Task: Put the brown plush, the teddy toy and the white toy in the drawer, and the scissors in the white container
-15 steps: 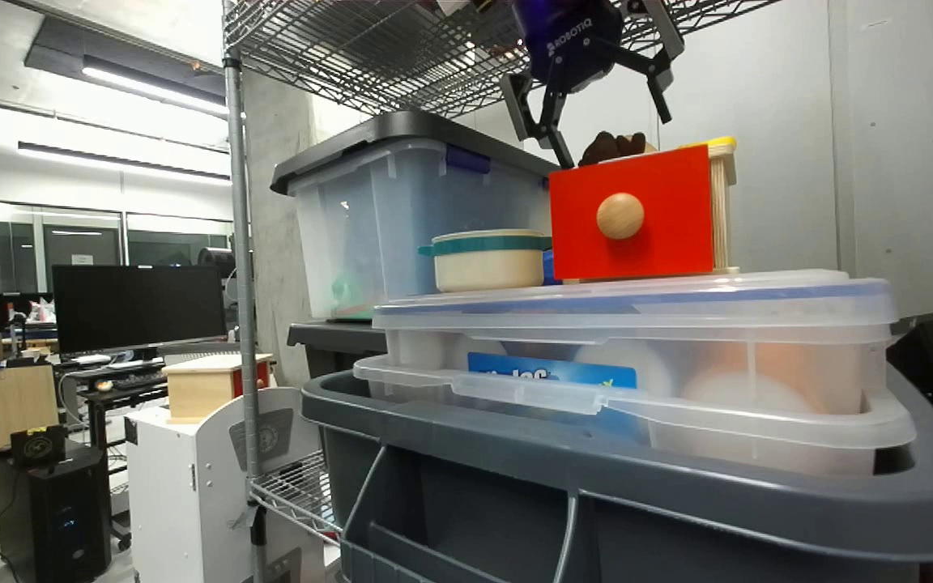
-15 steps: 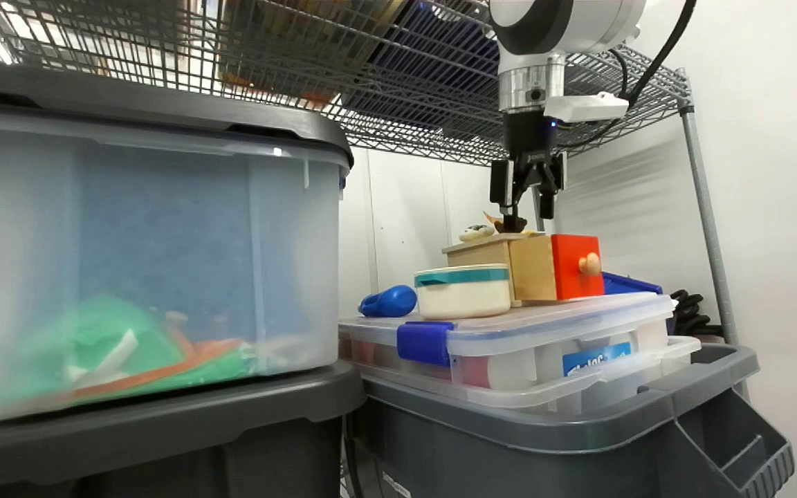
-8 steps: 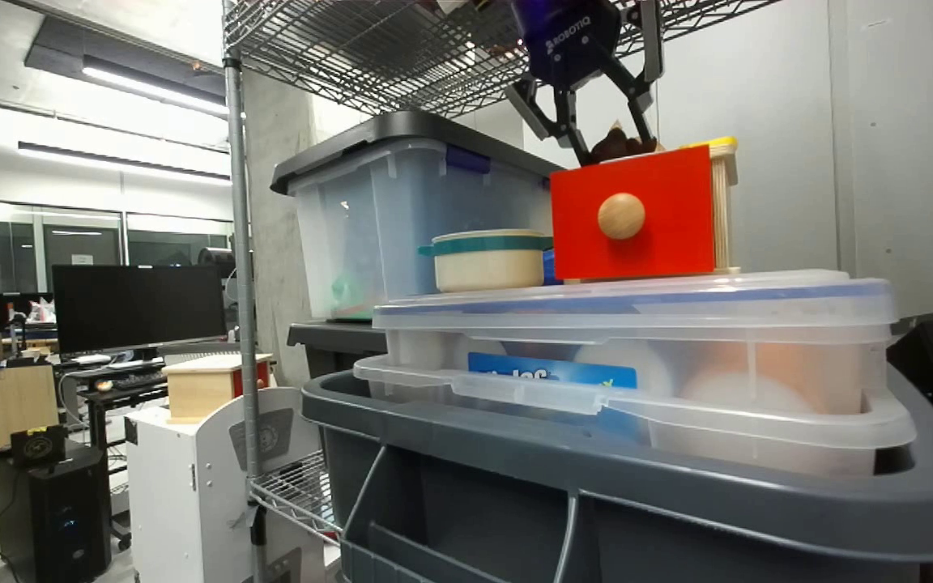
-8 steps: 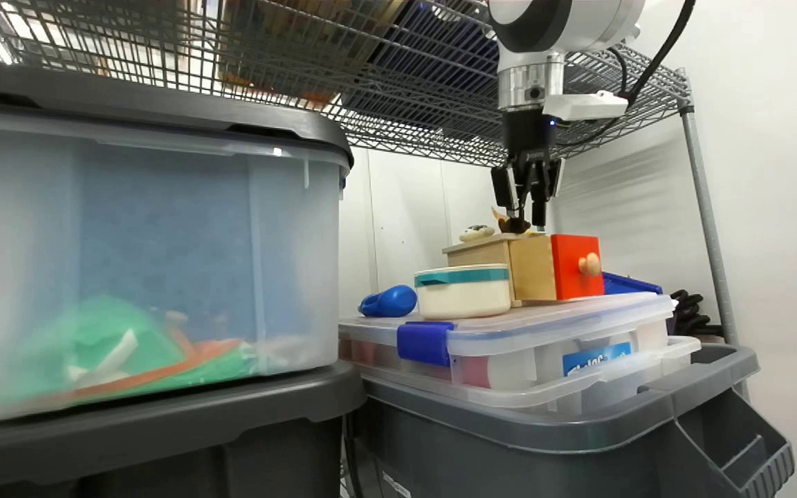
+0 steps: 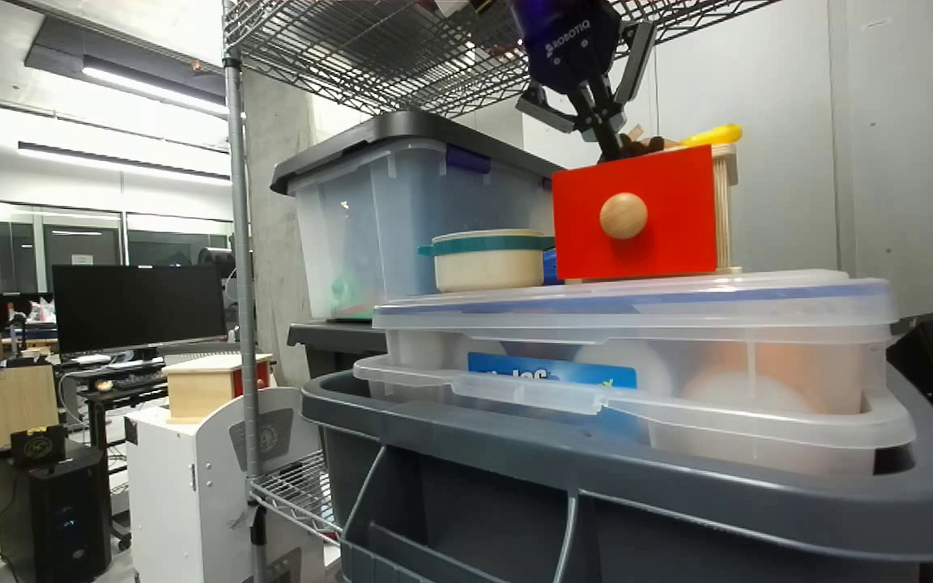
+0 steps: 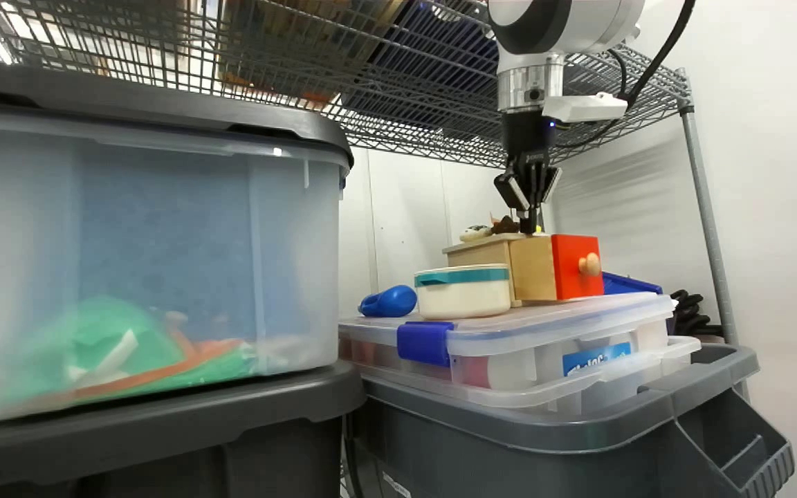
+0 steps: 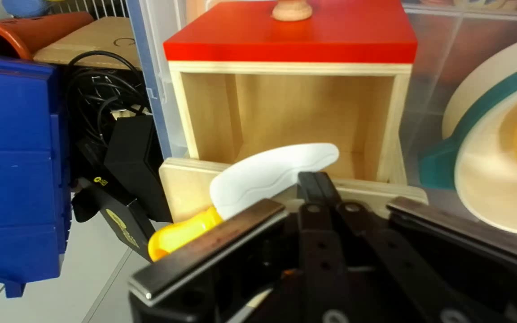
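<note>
In an exterior view, the brown plush (image 6: pixel 506 225) is lying atop the wooden casing (image 6: pixel 478 254), likely light, soft and best pinched round its middle, the pincer (image 6: pixel 528 229) is standing just right, tips together, apparently empty, and the drawer (image 6: pixel 566 270) is sitting open farther right.

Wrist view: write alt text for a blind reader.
A shut gripper at a wooden casing's edge, a white-bladed, yellow-handled toy knife lying by its tips. Beyond is an open, red-fronted drawer; a teal-banded cream container stands at right.
</note>
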